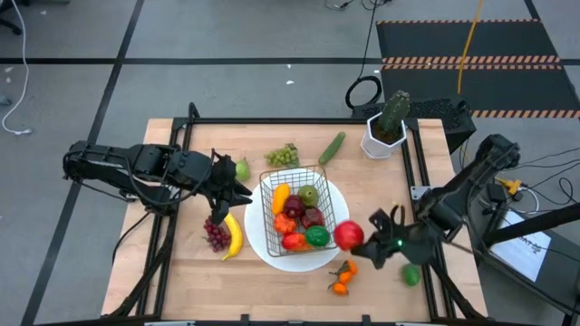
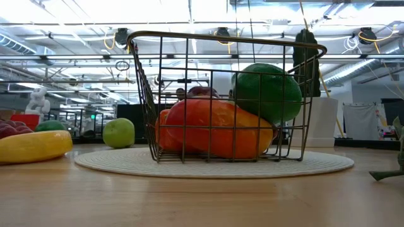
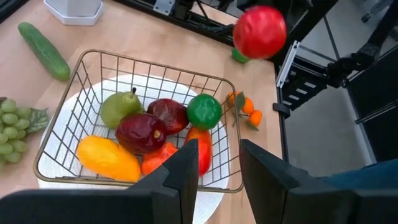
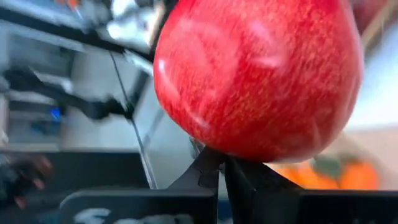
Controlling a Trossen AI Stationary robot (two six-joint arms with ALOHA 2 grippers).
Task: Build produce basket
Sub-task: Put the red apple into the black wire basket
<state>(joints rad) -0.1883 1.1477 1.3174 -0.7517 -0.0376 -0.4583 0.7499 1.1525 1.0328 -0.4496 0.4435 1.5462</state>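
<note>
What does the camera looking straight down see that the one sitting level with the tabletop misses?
Only the high view shows both arms: the right gripper shut on a red apple beside the white plate, the left gripper open, plus the green grapes, cucumber and tangerines.

Only the low view shows the room's ceiling lights behind the table.

Both show the basket of produce on the plate, the banana and the cactus pot.

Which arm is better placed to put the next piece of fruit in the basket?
Right. The right gripper already holds the red apple beside the basket; the left gripper is empty.
</note>
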